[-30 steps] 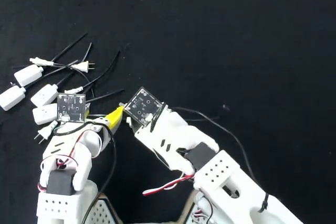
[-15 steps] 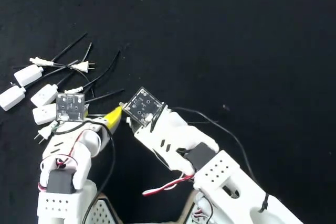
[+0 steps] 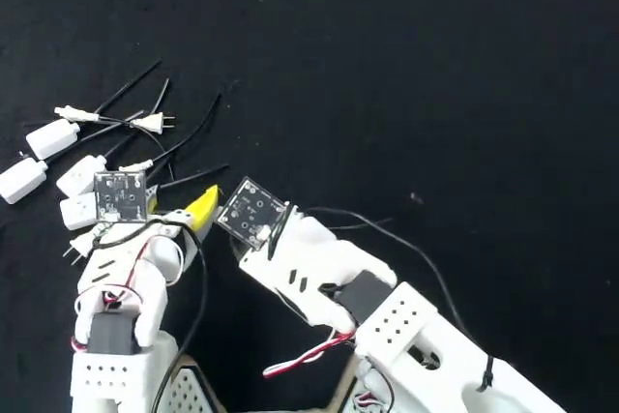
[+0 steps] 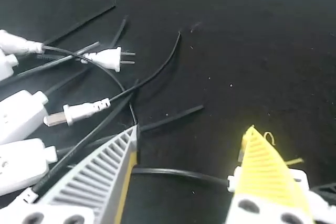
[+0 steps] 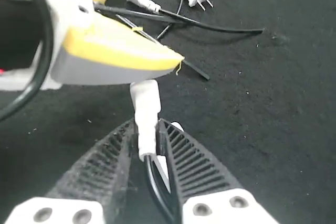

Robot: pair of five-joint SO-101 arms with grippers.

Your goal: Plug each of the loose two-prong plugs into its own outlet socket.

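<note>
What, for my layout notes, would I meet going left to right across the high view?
Outermost outlet socket → loose plug → left tool's yellow finger → right arm's wrist board → right arm's white body.

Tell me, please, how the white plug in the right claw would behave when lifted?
The plug looks small and rigid, so probably light and stiff in the right claw. Its thin black cord curves loosely, so it will likely flop and trail. Pinched narrowly, the smooth body might twist.

Outlet sockets [image 3: 53,137], white: 4, left of frame. Two-prong plugs [image 3: 150,124] lying among them: 4. One further plug [image 5: 145,111], right wrist view. Arms [image 3: 126,278]: 2.
</note>
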